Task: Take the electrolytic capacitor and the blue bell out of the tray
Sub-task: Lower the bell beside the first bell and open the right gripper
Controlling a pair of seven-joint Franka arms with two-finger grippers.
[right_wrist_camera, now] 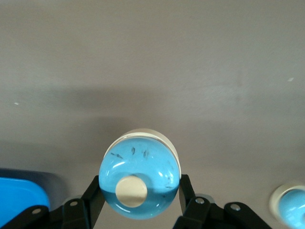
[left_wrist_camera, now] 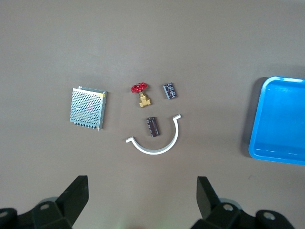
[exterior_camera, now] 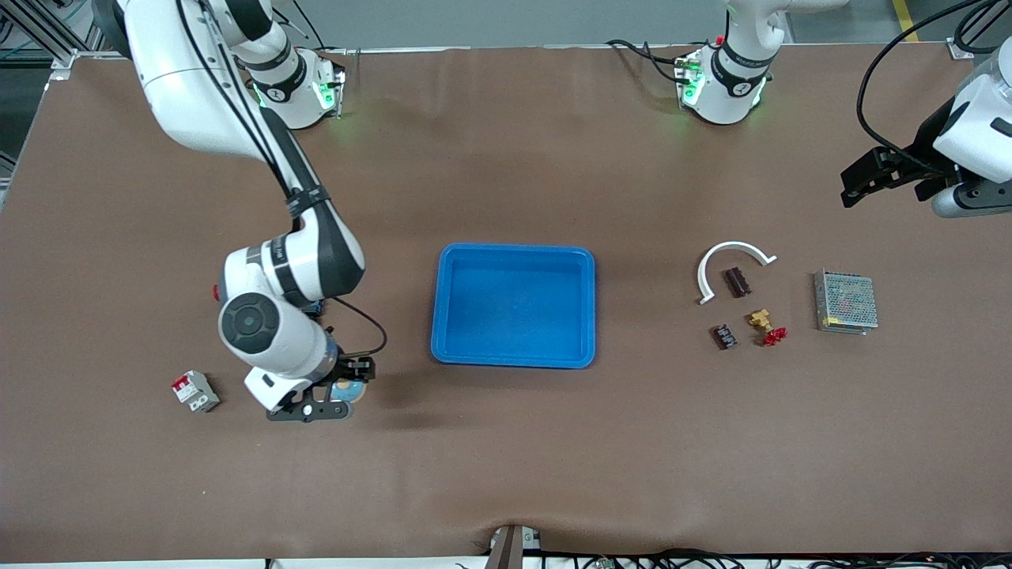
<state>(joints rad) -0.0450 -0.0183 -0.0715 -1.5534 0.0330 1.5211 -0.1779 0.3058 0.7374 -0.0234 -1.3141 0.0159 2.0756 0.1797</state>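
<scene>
Gripping: bell (right_wrist_camera: 139, 174) is pinched between right gripper (right_wrist_camera: 138, 193) fingers.
Waiting: left gripper (left_wrist_camera: 140, 198) fingers are spread.

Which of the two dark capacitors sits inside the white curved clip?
The capacitor farther from the front camera, inside the white clip. The other capacitor lies nearer the camera, beside the brass valve.

Bright, even overhead light; shadows soft, perhaps diffuse.
</scene>
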